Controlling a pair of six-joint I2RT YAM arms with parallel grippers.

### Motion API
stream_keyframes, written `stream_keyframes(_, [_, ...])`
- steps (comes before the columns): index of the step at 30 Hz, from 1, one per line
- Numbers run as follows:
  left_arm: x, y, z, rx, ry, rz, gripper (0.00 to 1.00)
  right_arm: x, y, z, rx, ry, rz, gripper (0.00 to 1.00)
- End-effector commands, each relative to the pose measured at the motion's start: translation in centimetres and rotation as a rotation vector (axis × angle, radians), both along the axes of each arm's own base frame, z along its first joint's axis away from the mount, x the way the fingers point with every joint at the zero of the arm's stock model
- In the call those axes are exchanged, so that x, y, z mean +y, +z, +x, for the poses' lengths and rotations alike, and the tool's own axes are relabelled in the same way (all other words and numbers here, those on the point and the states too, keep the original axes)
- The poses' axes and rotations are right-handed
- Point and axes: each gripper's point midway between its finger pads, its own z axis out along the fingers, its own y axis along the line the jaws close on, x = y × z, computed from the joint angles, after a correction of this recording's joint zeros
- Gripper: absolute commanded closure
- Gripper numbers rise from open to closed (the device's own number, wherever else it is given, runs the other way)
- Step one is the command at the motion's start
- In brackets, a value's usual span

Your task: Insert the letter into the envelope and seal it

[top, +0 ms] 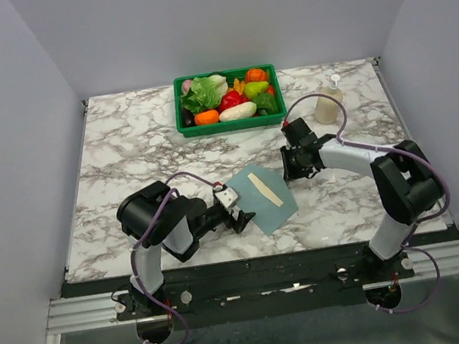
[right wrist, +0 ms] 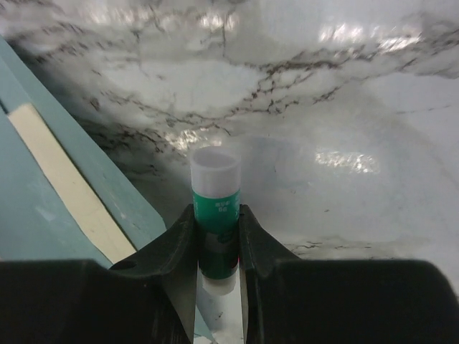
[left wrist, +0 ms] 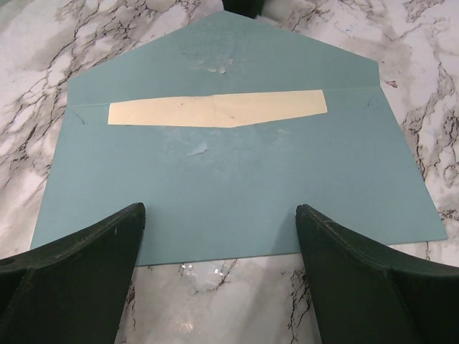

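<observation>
My left arm is folded low, elbow hunched out to the left and forearm stretched right along the marble-patterned bench (top: 124, 152). The left end effector (left wrist: 219, 213) stands wide open with nothing in it; its dark, blunt fingers (left wrist: 107, 251) straddle the long closed edge of the envelope (left wrist: 237, 186), though I cannot tell whether they touch the paper. The envelope lies flat, a matte teal sheet with its pointed flap open and turned away from that arm, and pale scuffed patches show on both flap and body. The letter (left wrist: 215, 109) sits inside the pocket, and only a narrow cream strip of it shows at the mouth along the fold. My right arm has its elbow bent out to the right and its forearm reaching left, which puts the right end effector (right wrist: 217, 212) just beside the flap. It is pinched narrowly on a glue stick (right wrist: 216, 193), a green tube with a cloudy white cap aimed up away from the glossy bench
</observation>
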Motion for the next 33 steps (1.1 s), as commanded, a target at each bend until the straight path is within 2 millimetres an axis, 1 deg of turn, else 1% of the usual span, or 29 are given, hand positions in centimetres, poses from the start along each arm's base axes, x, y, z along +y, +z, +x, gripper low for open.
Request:
stream_keyframes(1, [1.6, -2.2, 0.1, 0.049, 0.058, 0.054, 0.05, 1.0, -1.4, -2.7, 0.118, 0.116, 0.034, 0.99])
stream_keyframes(5, [1.4, -2.3, 0.1, 0.052, 0.053, 0.052, 0.05, 2.2, -0.7, -3.3, 0.102, 0.187, 0.083, 0.99])
stream_keyframes(6, [1.3, -2.3, 0.2, 0.053, 0.053, 0.053, 0.05, 2.9, -0.3, -3.6, 0.099, 0.215, 0.115, 0.99])
stream_keyframes(8, [1.3, -2.3, 0.1, 0.055, 0.050, 0.051, 0.05, 3.6, 0.5, -3.9, 0.087, 0.239, 0.152, 0.99])
stream_keyframes(9, [1.3, -2.3, 0.2, 0.055, 0.052, 0.051, 0.05, 4.5, 1.0, -4.3, 0.089, 0.270, 0.190, 0.99])
stream_keyframes(12, [1.3, -2.4, 0.2, 0.058, 0.052, 0.052, 0.04, 6.0, 1.6, -5.2, 0.103, 0.322, 0.232, 0.99])
stream_keyframes(14, [1.3, -2.4, 0.2, 0.057, 0.050, 0.050, 0.05, 6.7, 1.7, -5.7, 0.112, 0.344, 0.232, 0.99])
stream_keyframes(17, [1.3, -2.5, 0.2, 0.060, 0.049, 0.051, 0.05, 7.4, 1.3, -6.5, 0.136, 0.364, 0.229, 0.99])
stream_keyframes(18, [1.2, -2.4, 0.1, 0.060, 0.048, 0.050, 0.04, 7.7, 0.9, -6.9, 0.154, 0.369, 0.225, 0.99])
stream_keyframes(21, [1.3, -2.5, 0.2, 0.061, 0.051, 0.053, 0.05, 7.9, 0.2, -7.4, 0.175, 0.373, 0.214, 0.99])
stream_keyframes(28, [1.3, -2.3, 0.3, 0.056, 0.055, 0.049, 0.05, 7.5, -1.7, -8.1, 0.225, 0.364, 0.182, 0.99])
stream_keyframes(30, [1.3, -2.0, 0.5, 0.053, 0.071, 0.039, 0.05, 7.0, -2.4, -8.3, 0.241, 0.357, 0.165, 0.99])
stream_keyframes(33, [1.4, -0.7, 1.1, 0.055, 0.115, -0.004, 0.05, 6.6, -3.1, -8.5, 0.248, 0.346, 0.140, 0.99])
